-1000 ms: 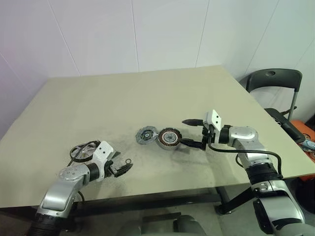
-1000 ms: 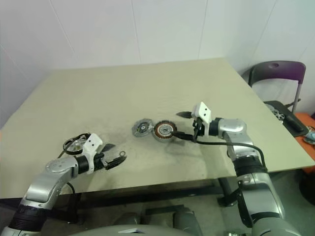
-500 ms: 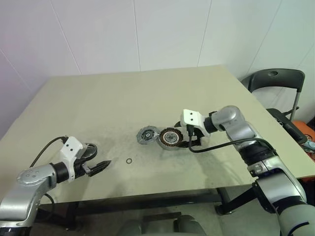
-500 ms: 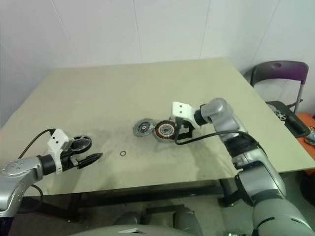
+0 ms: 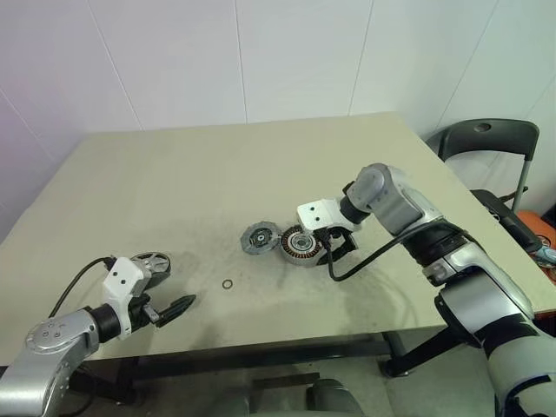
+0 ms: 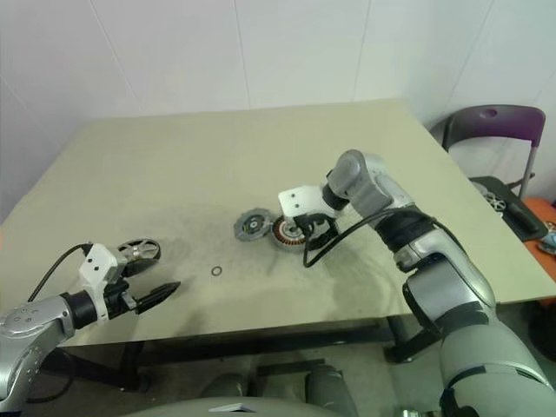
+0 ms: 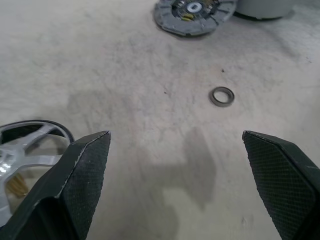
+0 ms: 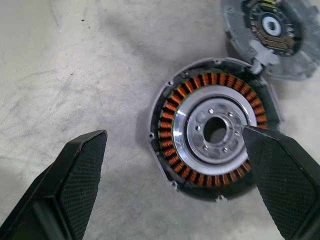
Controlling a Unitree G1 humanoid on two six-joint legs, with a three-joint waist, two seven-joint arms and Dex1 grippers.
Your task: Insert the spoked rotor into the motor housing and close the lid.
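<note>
The spoked rotor (image 5: pixel 152 263) lies flat on the table's front left, just behind my left gripper (image 5: pixel 176 306); its rim also shows in the left wrist view (image 7: pixel 20 150). That gripper is open with bare table between its fingers. The motor housing (image 5: pixel 300 246), ringed with copper windings, sits mid-table. The lid (image 5: pixel 259 237) lies flat, touching the housing's left side. My right gripper (image 8: pixel 175 185) points steeply down over the motor housing (image 8: pixel 172 127), open, one finger on each side and holding nothing. The lid (image 8: pixel 272 30) shows beyond it.
A tiny thin ring (image 5: pixel 227 284) lies on the table between the rotor and the housing, also ahead of the left fingers (image 7: pixel 222 96). A dark chair (image 5: pixel 482 139) stands off the table's right side. The table's front edge (image 5: pixel 287 343) runs close under both arms.
My left gripper drew back to the left, away from the tiny ring. My right gripper swung from level beside the housing to pointing down over it. The parts stayed put.
</note>
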